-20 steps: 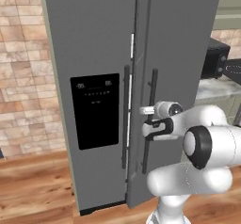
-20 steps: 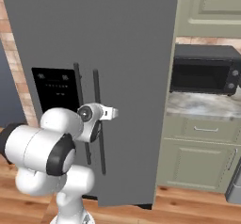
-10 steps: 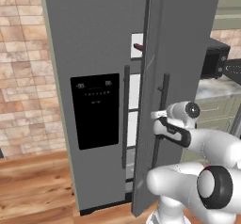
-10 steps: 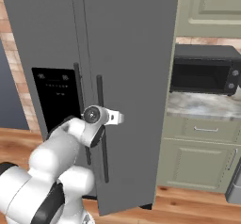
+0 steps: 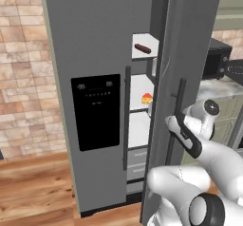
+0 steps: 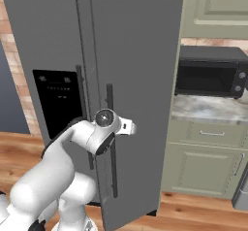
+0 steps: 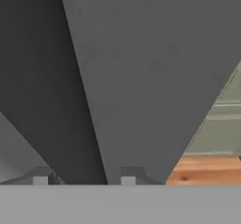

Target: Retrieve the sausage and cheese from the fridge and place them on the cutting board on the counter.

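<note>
Left base view: fridge (image 5: 95, 54) dispenser panel (image 5: 96, 111) txt illegible.

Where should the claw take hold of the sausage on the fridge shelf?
Across its middle, coming in from the open front of the fridge. The sausage lies flat on an upper shelf, a short cylinder, so the claw likely closes best across its narrow width.

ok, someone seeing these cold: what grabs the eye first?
The fridge's right door swung partly open, with the white arm's gripper at its dark handle. Through the gap, the sausage lies on an upper white shelf and the cheese on the shelf below.
</note>
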